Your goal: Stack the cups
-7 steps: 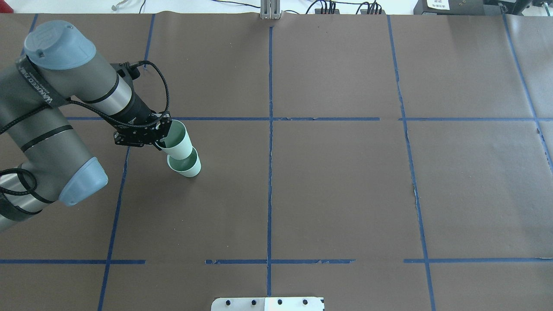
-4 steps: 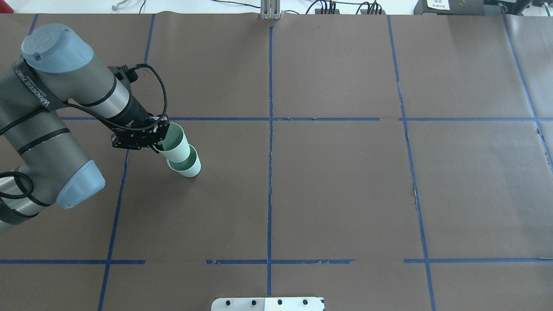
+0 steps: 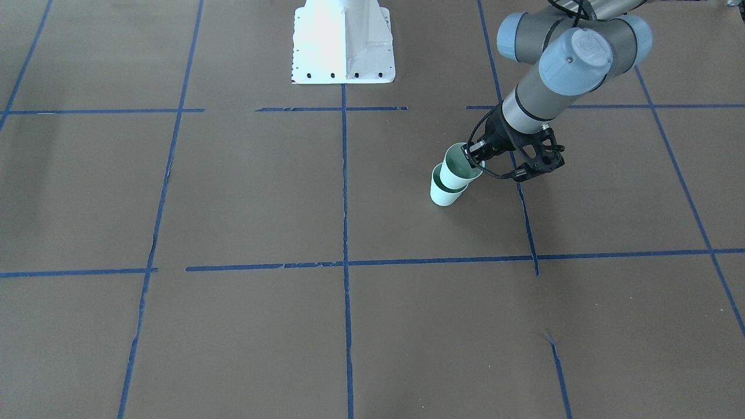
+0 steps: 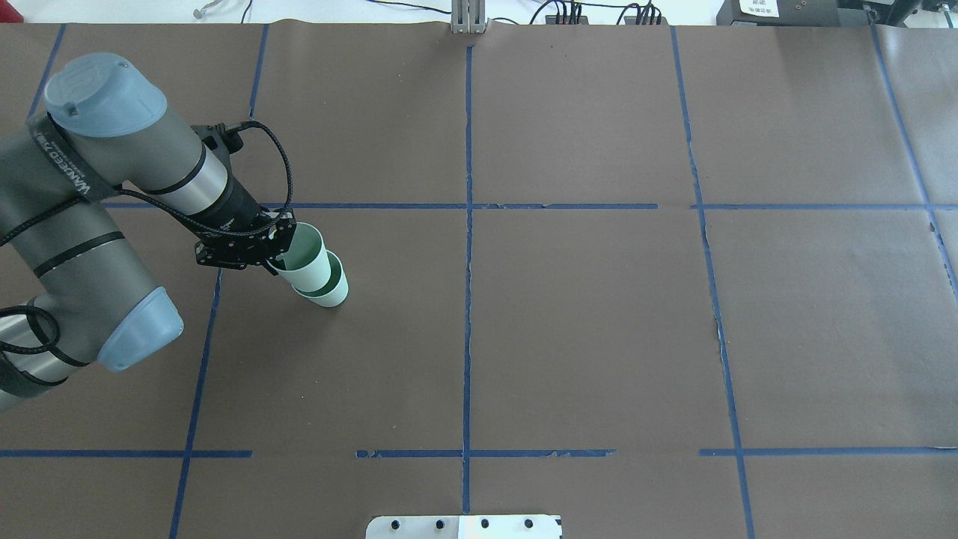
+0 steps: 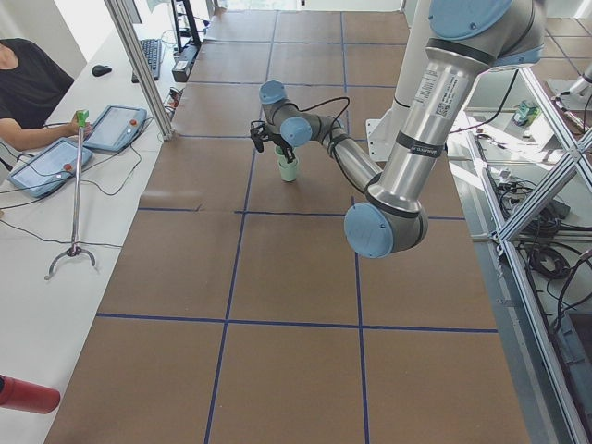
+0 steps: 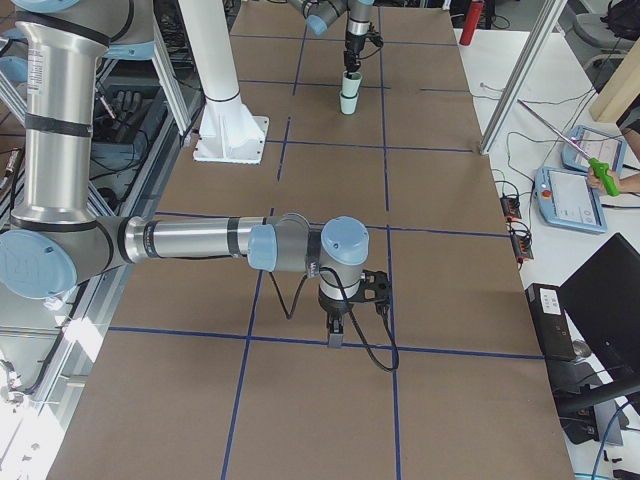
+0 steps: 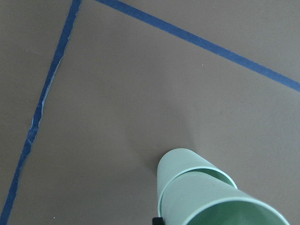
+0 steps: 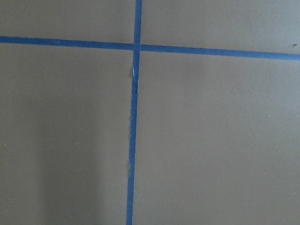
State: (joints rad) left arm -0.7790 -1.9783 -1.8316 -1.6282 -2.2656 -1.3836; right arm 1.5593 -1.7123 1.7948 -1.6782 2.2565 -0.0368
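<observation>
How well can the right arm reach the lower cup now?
Probably not cleanly: the right end effector hangs far off, and the left end effector holds the upper cup nested in the lower cup.

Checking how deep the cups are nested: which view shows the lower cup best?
Left wrist-mounted: the lower cup is close, rim showing around the upper cup. Overhead and front-facing show it small, partly covered; side views, a speck; right wrist, nothing.
</observation>
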